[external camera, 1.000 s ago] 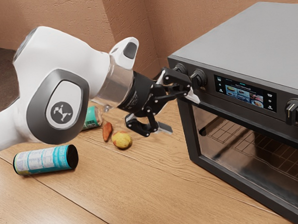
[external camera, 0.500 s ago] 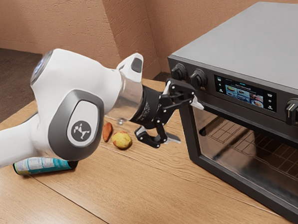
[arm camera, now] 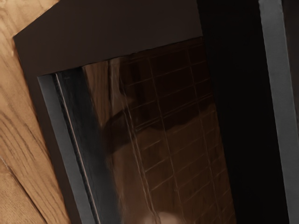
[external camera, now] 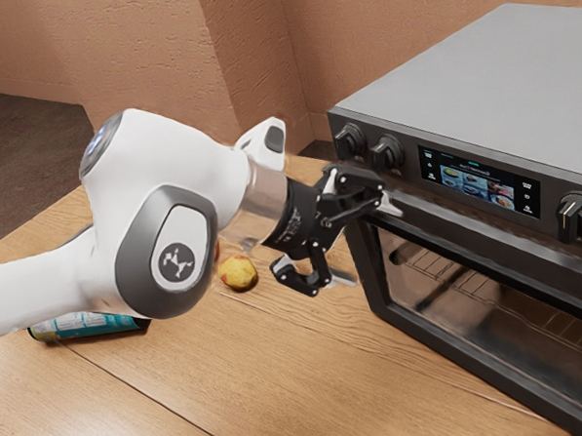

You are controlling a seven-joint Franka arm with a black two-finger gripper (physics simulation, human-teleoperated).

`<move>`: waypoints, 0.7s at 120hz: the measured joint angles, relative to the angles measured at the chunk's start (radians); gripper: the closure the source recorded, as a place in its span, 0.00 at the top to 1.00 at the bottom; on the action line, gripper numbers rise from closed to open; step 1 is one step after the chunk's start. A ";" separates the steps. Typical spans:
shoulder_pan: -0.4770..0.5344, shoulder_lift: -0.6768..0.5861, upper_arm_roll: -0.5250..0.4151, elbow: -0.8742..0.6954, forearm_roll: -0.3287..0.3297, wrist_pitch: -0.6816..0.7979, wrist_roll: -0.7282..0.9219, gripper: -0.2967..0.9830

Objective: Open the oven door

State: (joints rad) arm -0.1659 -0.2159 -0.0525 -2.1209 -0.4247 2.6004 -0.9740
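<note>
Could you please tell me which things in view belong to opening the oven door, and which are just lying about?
For the job:
oven
its door
gripper, open, by the door's upper edge

Just lying about, on the table:
yellowish fruit
can, on its side, partly hidden

Comes as a white Franka arm (external camera: 41, 285) with a black two-finger gripper (external camera: 369, 241).
Curves in bulky shells (external camera: 170, 146), carries a dark grey oval ring (external camera: 140, 257) around a white cap (external camera: 186, 228) with a grey angular emblem (external camera: 177, 263), and ends in black linkages (external camera: 320, 254) with pale pins (external camera: 325, 222) and light grey fingertips (external camera: 392, 208).
</note>
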 joint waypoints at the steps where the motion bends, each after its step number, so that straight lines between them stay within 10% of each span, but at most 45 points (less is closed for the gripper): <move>1: 0.002 -0.009 0.000 -0.010 0.002 0.000 0.000 0.76; 24: 0.156 -0.241 -0.121 -0.259 -0.045 0.008 -0.004 0.77; 50: 0.501 -0.800 -0.491 -0.499 -0.245 -0.031 -0.001 0.77; 69: 0.359 -0.362 -0.119 0.373 0.163 -0.568 0.042 0.77; 84: 0.139 -0.225 0.091 0.376 0.304 -0.887 0.046 0.77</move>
State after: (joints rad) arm -0.0269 -0.4404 0.0384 -1.7446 -0.1204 1.7138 -0.9280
